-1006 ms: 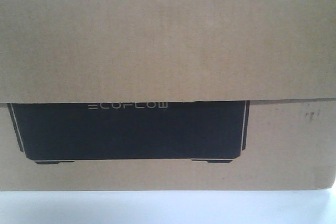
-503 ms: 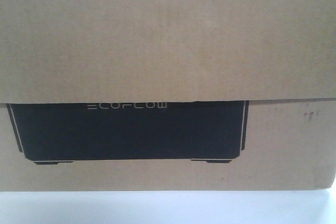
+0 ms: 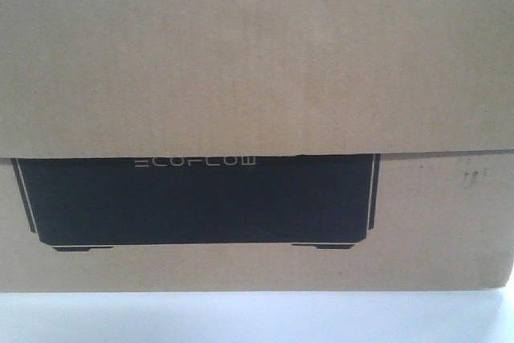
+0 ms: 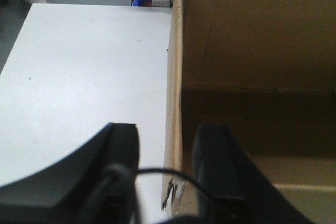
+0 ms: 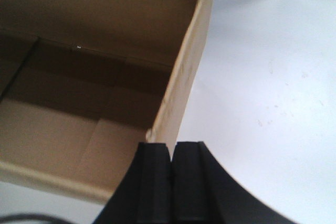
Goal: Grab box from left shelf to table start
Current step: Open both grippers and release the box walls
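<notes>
One open box (image 3: 257, 62) sits on the white bench (image 4: 84, 77), its left side wall straddled by the left gripper (image 4: 167, 150) with jaws apart, the right gripper (image 5: 171, 169) shut empty beside the right wall.

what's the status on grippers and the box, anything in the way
Left gripper open, straddling left wall of large brown corrugated cardboard box. Right gripper shut, empty, beside right wall. Box sits on plain white table. Nothing in the way.
</notes>
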